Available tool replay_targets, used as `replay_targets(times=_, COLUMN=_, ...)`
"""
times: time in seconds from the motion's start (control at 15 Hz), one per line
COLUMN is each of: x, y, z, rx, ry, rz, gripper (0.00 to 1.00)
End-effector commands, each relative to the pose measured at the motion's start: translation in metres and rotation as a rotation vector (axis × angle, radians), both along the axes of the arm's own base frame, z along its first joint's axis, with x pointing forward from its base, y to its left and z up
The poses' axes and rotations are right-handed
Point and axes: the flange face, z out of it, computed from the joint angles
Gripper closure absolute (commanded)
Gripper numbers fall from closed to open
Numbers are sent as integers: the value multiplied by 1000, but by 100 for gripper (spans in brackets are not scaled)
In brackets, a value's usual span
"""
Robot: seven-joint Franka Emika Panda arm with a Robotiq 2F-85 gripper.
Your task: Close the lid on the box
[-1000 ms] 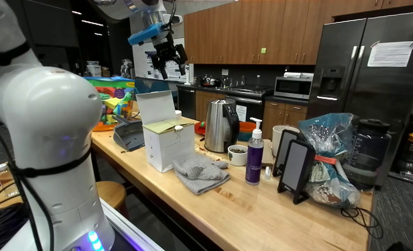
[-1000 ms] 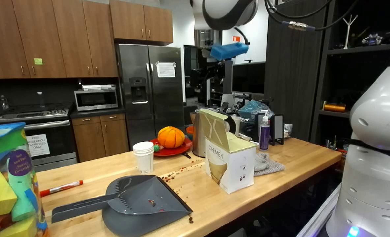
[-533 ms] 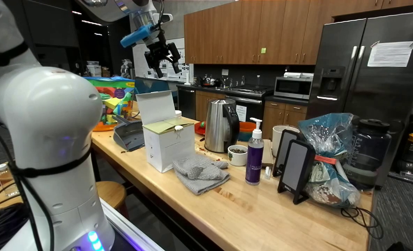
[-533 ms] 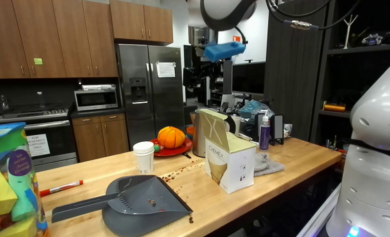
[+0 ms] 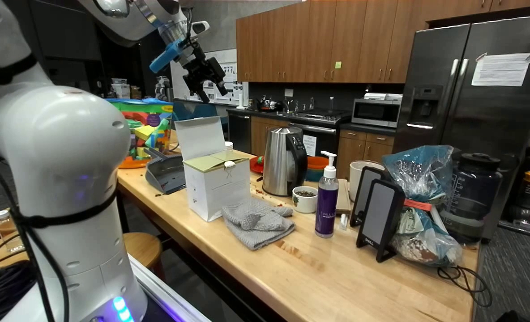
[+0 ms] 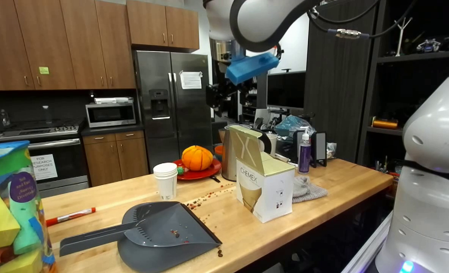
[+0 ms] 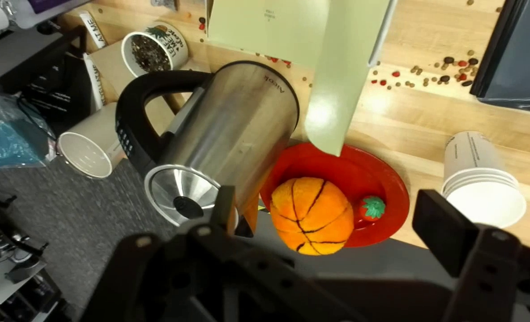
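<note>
The end effector [image 5: 214, 95] hangs higher than the box [image 6: 264, 193] in both exterior views and apart from it, its two fingers [image 7: 444, 230] spread wide. In the wrist view an orange pumpkin [image 7: 312, 217] shows in line with the gap between them, farther off, resting on a red plate [image 7: 381, 179] that also carries a small red item [image 7: 372, 209] with a green top.

The box stands upright on the bench [image 5: 318, 279]. Its lid [image 6: 247, 146] is up, rising steeply from one top edge; pale green panels [image 5: 206, 163] lie across the top beside it.

A steel kettle [image 5: 276, 163] with a black handle stands near the box, the red plate just beside it. A grey cloth [image 5: 258, 221] lies just beside the box on one side; whether they touch cannot be confirmed. On the opposite side a grey dustpan [image 6: 162, 222] rests near, with loose red and brown grains [image 7: 462, 63] on the bench between the two.

Farther out: a stack of white paper cups [image 6: 165, 185] near the plate, a pump bottle [image 5: 326, 205] with a purple label, and two black speakers [image 5: 379, 212]
</note>
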Motion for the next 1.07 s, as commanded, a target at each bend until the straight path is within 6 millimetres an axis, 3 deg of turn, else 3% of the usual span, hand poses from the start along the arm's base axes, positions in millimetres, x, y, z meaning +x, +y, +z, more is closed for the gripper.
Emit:
replay_targets(times=0.0, x=-7, y=5, z=-5, rx=-64, ry=-8, rz=-67, gripper=0)
replay_targets(times=0.53, x=-19, y=20, z=-27, rx=-89, ry=156, rz=-30, gripper=0)
replay_targets(times=1.0, x=-11, y=20, z=-48, rx=-56, ry=215, rz=-41, gripper=0)
